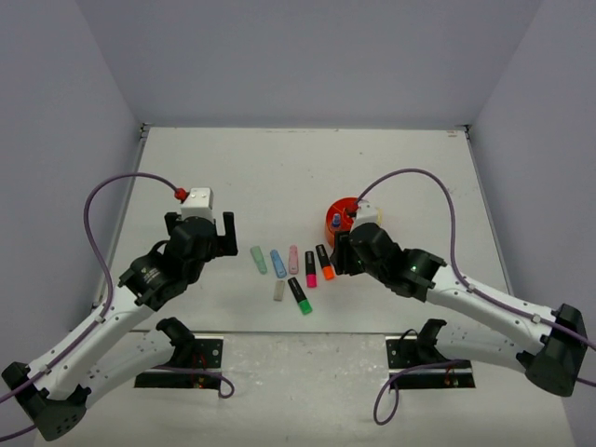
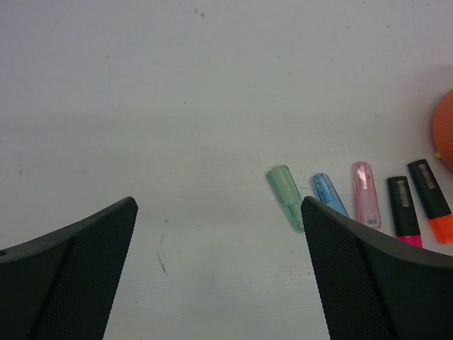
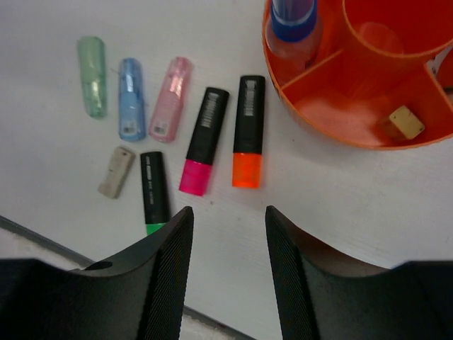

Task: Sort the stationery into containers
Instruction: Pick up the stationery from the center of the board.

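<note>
Seven stubby markers lie in a loose row on the white table: pastel green [image 3: 92, 86], blue [image 3: 131, 108], pink [image 3: 170, 99], black with pink cap [image 3: 204, 141], black with orange cap [image 3: 248, 132], grey [image 3: 115, 172] and black with green cap [image 3: 155, 193]. The round orange organiser [image 3: 340, 134] stands just right of them. One outer compartment holds a blue-capped item [image 3: 294, 21], another a small cream piece [image 3: 403, 122]. My right gripper [image 3: 228, 212] hovers open and empty just right of the black markers. My left gripper [image 2: 219, 205] is wide open over bare table, left of the green marker [image 2: 287, 197].
Grey walls enclose the table on the left, back and right. The table's near edge and the two arm bases [image 1: 186, 358] run along the bottom of the top view. Purple cables [image 1: 102, 200] loop above each arm.
</note>
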